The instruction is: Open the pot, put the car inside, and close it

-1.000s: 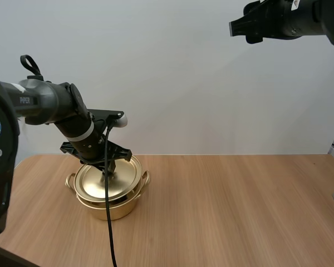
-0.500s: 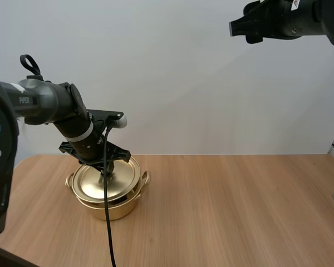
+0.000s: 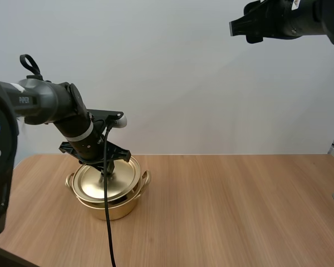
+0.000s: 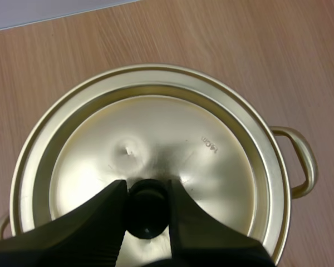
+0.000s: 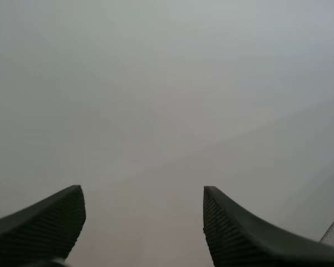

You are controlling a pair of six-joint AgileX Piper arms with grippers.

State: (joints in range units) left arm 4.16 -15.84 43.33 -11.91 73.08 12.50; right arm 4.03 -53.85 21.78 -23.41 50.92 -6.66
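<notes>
pot (image 3: 112, 209) interior hidden under lid (image 3: 92, 181), knob (image 4: 147, 207) partly covered

Light is even, diffuse and fairly bright. Soft glare patches sit on the gold lid (image 4: 211, 161) just ahead of the left gripper (image 4: 146, 196) jaws. The right gripper (image 5: 142, 196) fingers (image 5: 50, 219) read near-black against flat grey.
</notes>
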